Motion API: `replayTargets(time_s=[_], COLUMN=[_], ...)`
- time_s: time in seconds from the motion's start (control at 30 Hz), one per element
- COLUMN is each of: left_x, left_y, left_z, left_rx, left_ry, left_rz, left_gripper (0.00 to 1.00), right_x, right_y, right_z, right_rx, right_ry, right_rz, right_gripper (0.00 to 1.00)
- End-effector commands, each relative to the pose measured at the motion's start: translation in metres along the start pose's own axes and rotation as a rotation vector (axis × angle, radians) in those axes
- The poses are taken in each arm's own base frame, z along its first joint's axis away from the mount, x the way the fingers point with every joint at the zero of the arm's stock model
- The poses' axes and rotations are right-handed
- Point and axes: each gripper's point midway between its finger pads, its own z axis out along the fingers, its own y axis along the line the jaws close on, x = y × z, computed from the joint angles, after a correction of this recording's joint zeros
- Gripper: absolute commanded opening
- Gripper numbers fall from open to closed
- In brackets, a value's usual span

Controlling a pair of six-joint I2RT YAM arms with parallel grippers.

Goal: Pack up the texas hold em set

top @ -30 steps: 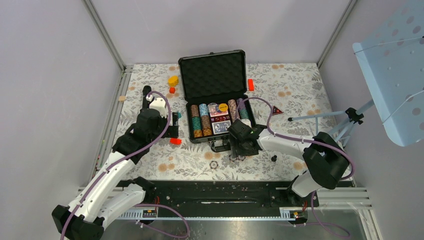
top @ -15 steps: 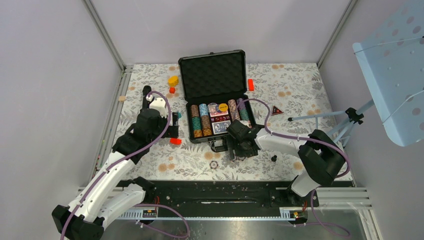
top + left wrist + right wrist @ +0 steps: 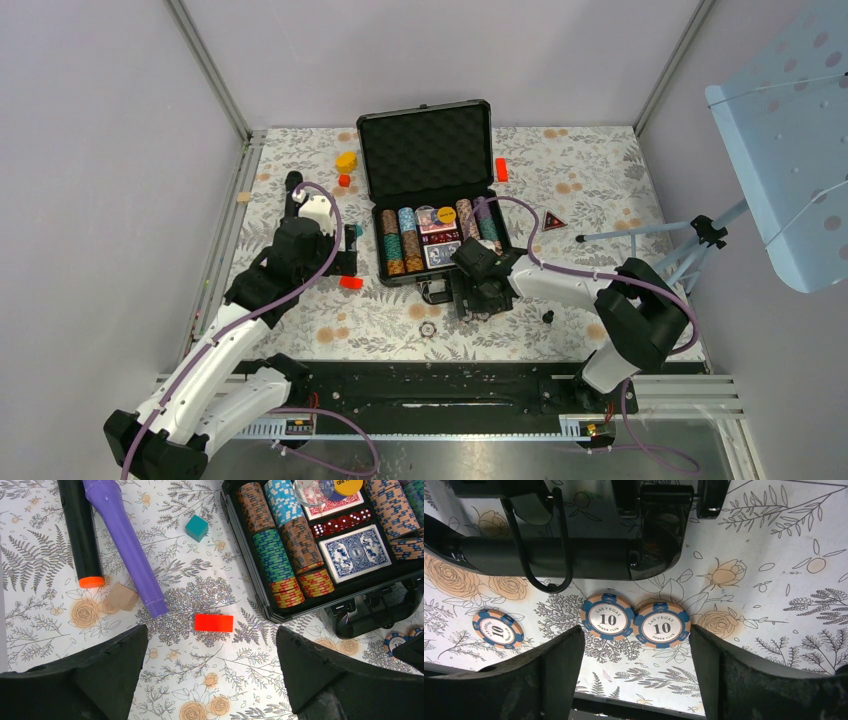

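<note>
The black case [image 3: 425, 190] lies open in mid-table, foam lid up, with rows of striped chips [image 3: 280, 555], a blue card deck [image 3: 355, 552] and red dice [image 3: 340, 522] in its tray. My right gripper [image 3: 472, 298] is open, low over the cloth just in front of the case handle [image 3: 549, 555]. Three loose blue-and-tan "10" chips lie flat there: two [image 3: 607, 616] [image 3: 661, 624] side by side ahead of the right gripper [image 3: 639, 680], one [image 3: 498, 628] further left. My left gripper [image 3: 348, 262] is open and empty left of the case; it also shows in the left wrist view [image 3: 210, 680].
A red block [image 3: 213, 622], teal cube [image 3: 196, 527], tan block [image 3: 121, 596], purple cylinder [image 3: 122, 545] and black cylinder [image 3: 80, 530] lie left of the case. A yellow block [image 3: 346, 160] and red block [image 3: 501, 169] flank the lid. A tripod [image 3: 660, 235] stands right.
My right gripper has shifted slightly left and toward the case front. The left arm has not moved.
</note>
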Motion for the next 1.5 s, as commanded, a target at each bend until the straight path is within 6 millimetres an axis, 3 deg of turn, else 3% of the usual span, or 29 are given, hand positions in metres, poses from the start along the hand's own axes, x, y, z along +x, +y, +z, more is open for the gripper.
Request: replayTargets(time_s=[0.0,0.47,0.83,1.1,1.47], left_x=[-0.007,-0.007,-0.006,-0.006,-0.007], left_y=[-0.004,-0.004,-0.004,-0.004,-0.004], left_z=[0.002,0.002,0.002,0.003,0.002], left_rx=[0.023,0.022,0.023,0.023,0.023], left_ry=[-0.034,-0.031,-0.031,-0.03,-0.032], left_rz=[-0.009,-0.008,-0.008,-0.008,-0.009], left_gripper=[0.99,0.99,0.99,0.99,0.99], right_x=[-0.01,-0.015,-0.016,-0.004,0.0], right_y=[0.017,0.032,-0.014,-0.004,0.014], right_z=[-0.005,-0.009,-0.016,0.0,0.006], right_rx=[-0.043,-0.087,0.098,0.026,-0.056], right_ry=[-0.017,-0.023,-0.084,-0.032,0.0], right_rz=[0.011,0.024,0.001,0.007,0.017], right_gripper=[0.83,0.82,0.85,0.87,0.87])
